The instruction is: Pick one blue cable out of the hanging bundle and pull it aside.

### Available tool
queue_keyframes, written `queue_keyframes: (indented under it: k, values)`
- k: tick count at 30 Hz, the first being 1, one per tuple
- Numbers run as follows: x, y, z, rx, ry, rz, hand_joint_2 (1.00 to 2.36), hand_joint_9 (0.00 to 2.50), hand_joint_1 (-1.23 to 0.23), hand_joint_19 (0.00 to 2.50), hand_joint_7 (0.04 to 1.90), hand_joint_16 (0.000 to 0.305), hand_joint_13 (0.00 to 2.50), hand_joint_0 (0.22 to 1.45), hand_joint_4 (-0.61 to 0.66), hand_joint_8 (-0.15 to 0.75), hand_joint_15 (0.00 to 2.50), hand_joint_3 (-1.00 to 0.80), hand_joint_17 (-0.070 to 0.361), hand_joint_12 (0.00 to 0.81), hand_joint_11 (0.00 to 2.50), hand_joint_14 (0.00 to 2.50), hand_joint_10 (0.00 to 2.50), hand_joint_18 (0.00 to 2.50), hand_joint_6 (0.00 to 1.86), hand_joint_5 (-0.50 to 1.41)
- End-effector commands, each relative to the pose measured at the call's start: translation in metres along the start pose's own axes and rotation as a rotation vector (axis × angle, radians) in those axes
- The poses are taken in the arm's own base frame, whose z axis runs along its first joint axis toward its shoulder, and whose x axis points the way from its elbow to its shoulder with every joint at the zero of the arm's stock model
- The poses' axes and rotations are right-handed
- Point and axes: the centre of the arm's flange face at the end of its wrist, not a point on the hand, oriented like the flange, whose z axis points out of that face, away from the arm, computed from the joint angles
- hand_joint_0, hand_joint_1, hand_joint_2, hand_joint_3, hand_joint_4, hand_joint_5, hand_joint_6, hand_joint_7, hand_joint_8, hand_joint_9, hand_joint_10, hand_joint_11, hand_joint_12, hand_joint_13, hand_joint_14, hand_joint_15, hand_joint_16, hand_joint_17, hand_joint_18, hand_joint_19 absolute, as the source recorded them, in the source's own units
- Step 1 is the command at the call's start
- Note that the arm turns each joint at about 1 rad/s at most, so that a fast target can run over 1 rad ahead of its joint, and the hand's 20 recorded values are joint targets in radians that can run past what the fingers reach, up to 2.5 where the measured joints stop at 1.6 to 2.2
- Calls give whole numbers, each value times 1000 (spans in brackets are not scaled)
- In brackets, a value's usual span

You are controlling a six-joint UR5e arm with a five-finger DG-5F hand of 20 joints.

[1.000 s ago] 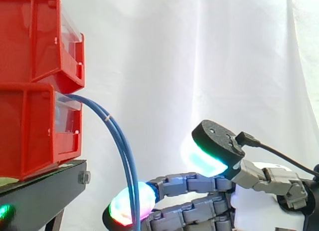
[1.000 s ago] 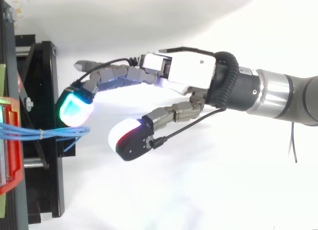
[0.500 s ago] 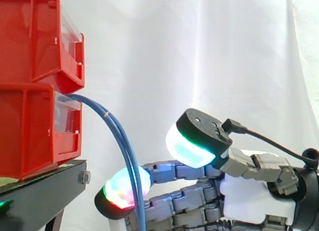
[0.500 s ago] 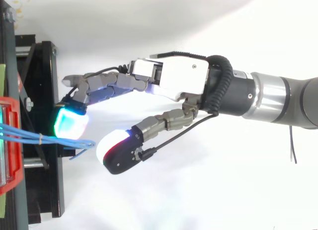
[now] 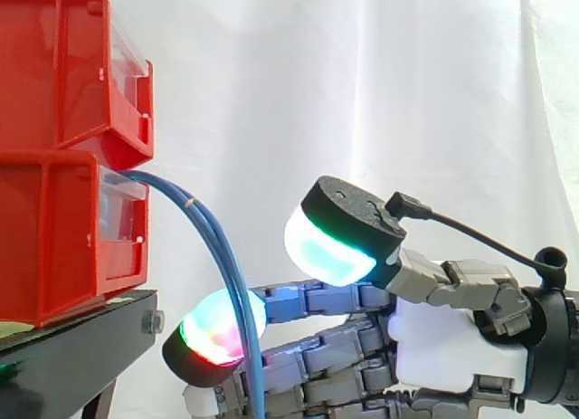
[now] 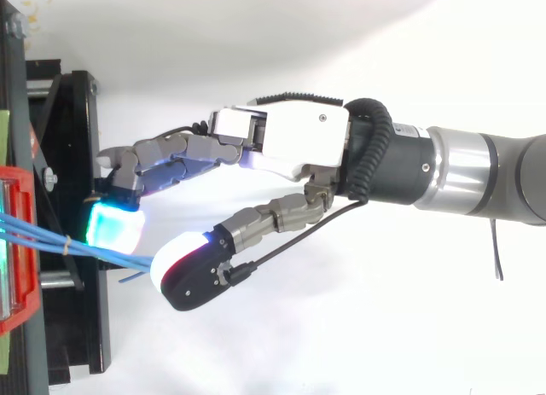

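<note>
Several blue cables [image 5: 213, 234] arc out of the lower red bin [image 5: 54, 238] and hang between the spread thumb and near-straight fingers of the hand [image 6: 299, 139], which grips nothing. Risk: closing here would likely trap the whole bundle, since a small tie [image 6: 68, 241] binds the strands. Cable ends are cut off below; pad contact cannot be confirmed.
</note>
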Motion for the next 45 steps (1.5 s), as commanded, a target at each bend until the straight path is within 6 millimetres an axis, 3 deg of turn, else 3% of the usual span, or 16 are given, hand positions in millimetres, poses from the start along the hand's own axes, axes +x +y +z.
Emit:
queue_keyframes:
  k: [1, 13, 16, 17, 25, 32, 38, 45]
  values:
    - [1, 2, 0, -2, 2, 14, 1001, 632, -656, 178, 1032, 50, 237, 542, 272, 265, 21, -498, 112, 309, 30, 0, 1, 88, 503, -55]
    - [16, 25, 12, 28, 27, 98, 1001, 649, -660, 202, 1067, 50, 260, 535, 259, 273, 41, -500, 113, 313, 48, 0, 0, 124, 503, -54]
    - [18, 25, 12, 35, 31, 115, 1001, 650, -665, 203, 1189, 50, 263, 540, 208, 272, 35, -485, 112, 312, 43, 0, 2, 128, 502, -47]
    - [22, 24, 10, 43, 35, 127, 1003, 653, -685, 203, 1309, 49, 264, 554, 150, 271, 42, -460, 111, 309, 67, 1, 2, 130, 500, -47]
    - [28, 20, 5, 91, 50, 171, 1012, 655, -781, 213, 1014, 49, 280, 575, 111, 275, 60, -345, 110, 311, 144, 2, 5, 161, 735, -116]
    - [30, 26, 3, 102, 51, 204, 1005, 652, -802, 234, 873, 49, 297, 574, 153, 277, 63, -440, 111, 318, 176, 1, 6, 195, 787, -138]
    - [24, 25, 4, 100, 37, 239, 1000, 683, -732, 250, 913, 51, 311, 536, 156, 289, 77, -497, 114, 328, 181, 3, 6, 210, 737, -118]
    - [27, 27, 5, 94, 6, 270, 1000, 687, -681, 278, 1086, 52, 313, 514, 168, 292, 87, -499, 117, 334, 174, 3, 6, 218, 617, -95]
